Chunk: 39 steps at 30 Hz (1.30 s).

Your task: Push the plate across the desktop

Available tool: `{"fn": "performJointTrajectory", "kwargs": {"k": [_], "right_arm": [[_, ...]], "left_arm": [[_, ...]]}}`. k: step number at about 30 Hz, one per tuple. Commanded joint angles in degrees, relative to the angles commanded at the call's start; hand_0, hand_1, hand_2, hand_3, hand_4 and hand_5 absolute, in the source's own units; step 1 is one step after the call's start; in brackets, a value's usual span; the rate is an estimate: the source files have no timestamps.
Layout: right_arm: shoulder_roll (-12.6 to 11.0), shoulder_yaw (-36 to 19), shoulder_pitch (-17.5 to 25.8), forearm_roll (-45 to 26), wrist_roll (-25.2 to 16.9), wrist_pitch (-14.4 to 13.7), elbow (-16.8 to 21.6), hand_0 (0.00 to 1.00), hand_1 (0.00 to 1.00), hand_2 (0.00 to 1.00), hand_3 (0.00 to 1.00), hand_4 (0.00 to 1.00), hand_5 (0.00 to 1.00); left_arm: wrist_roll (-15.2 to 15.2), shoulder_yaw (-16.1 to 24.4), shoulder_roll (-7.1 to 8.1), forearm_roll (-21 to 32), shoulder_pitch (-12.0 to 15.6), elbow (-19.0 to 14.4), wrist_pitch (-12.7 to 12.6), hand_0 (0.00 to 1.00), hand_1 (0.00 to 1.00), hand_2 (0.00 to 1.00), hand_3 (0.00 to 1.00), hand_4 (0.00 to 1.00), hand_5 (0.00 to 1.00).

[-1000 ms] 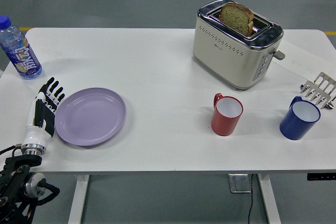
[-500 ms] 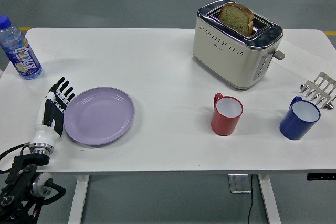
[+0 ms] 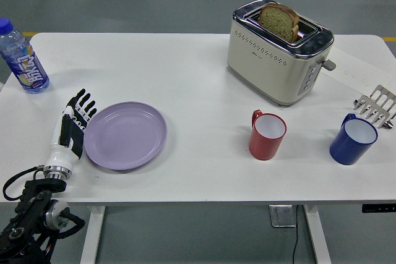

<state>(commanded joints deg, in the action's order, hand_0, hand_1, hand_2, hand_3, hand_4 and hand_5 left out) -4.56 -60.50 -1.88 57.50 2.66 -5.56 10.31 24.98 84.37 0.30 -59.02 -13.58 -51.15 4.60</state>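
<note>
1. Left robot hand (image 3: pixel 72 133): white-and-black shell, five black fingers extended flat and slightly spread, holding nothing. It lies on the counter (image 3: pixel 185 78) near the front-left corner, its inner side against the left rim of the plate (image 3: pixel 125 135). The black arm and cabling run off the picture's lower-left corner, partly cut off.
2. Plate: round, lilac, smooth and matte with a shallow raised rim. It sits flat on the counter's left part, nearer the front edge than the back. Empty.
3. Counter: white, smooth, rectangular with rounded corners; white legs show below the front edge.
4. Bottle (image 3: pixel 22 58): clear plastic, blue cap, blue and orange label, upright at the left edge toward the back corner. Label print too small to read.
5. Red mug (image 3: pixel 267 135): glossy, white inside, handle toward the back left, right of centre near the front.
6. Blue mug (image 3: pixel 352 140): glossy, pale inside, near the right edge.
7. Toaster (image 3: pixel 278 52): cream body, chrome top, perforated side, back right. A brown bread slice (image 3: pixel 279 20) stands in one slot, lower half hidden.
8. Metal object (image 3: pixel 376 106) with prongs at the right edge; partly cut off, hard to identify.
</note>
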Motion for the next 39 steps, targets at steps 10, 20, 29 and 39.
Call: {"fn": "performJointTrajectory", "kwargs": {"k": [10, 20, 29, 39], "right_arm": [[0.0, 0.06, 0.11, 0.03, 0.06, 0.01, 0.0, 0.609, 0.55, 0.648, 0.635, 0.14, 0.37], [0.03, -0.03, 0.34, 0.05, 0.12, -0.01, 0.0, 0.609, 0.55, 0.648, 0.635, 0.14, 0.37], [-0.02, 0.1, 0.43, -0.02, 0.04, 0.0, 0.0, 0.609, 0.55, 0.648, 0.635, 0.139, 0.371], [-0.05, 0.27, 0.33, -0.12, -0.09, 0.01, 0.0, 0.609, 0.55, 0.647, 0.636, 0.14, 0.366]], "left_arm": [[-0.1, -1.37, -0.02, 0.33, -0.45, 0.43, 0.05, 0.872, 0.901, 0.941, 0.927, 0.514, 0.998], [-0.09, -3.25, -0.14, 0.64, -0.68, 0.33, 0.01, 0.869, 0.898, 0.937, 0.925, 0.513, 0.998], [-0.19, -5.08, -0.3, 0.73, -1.09, 0.48, 0.06, 0.868, 0.897, 0.937, 0.924, 0.511, 0.998], [-0.09, -6.82, -0.3, 1.02, -1.72, 0.62, -0.07, 0.866, 0.896, 0.937, 0.924, 0.51, 0.998]]}}
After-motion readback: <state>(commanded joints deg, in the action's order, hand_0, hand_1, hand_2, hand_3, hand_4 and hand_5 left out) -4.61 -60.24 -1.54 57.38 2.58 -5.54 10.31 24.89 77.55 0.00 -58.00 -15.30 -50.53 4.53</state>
